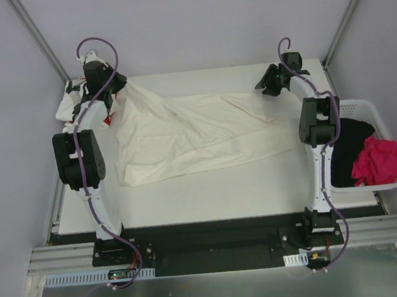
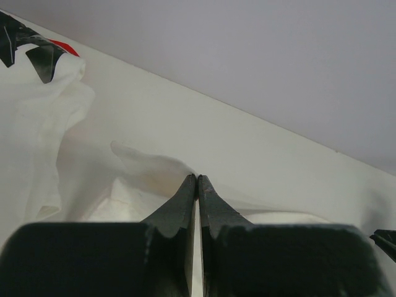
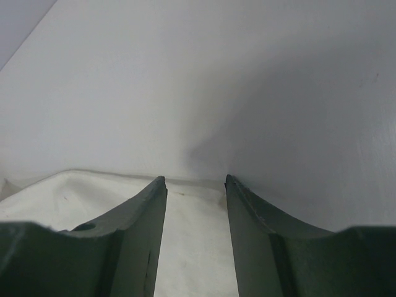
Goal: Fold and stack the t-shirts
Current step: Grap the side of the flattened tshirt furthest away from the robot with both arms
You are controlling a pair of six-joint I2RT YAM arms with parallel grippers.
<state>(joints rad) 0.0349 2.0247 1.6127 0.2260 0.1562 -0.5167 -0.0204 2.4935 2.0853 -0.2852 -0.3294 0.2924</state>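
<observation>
- The cream-white t-shirt [image 1: 183, 139] is laid crumpled across the tabletop [image 1: 224, 188], with its far-left corner raised.
- That corner is clamped between the closed fingers of the left hand [image 2: 197, 180].
- The star-print t-shirt [image 1: 65, 108] is bunched at the far-left corner of the tabletop.
- The right hand [image 3: 195, 180] is held open near the far-right edge.
- The basket [image 1: 377, 110] is placed beside the tabletop's right edge.

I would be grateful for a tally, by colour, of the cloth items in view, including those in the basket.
Cream-white t-shirt, on the table: 1
White t-shirt with black print and red marks, at the far-left corner: 1
Black garment, in the basket: 1
Pink garment, in the basket: 1
Total: 4
</observation>
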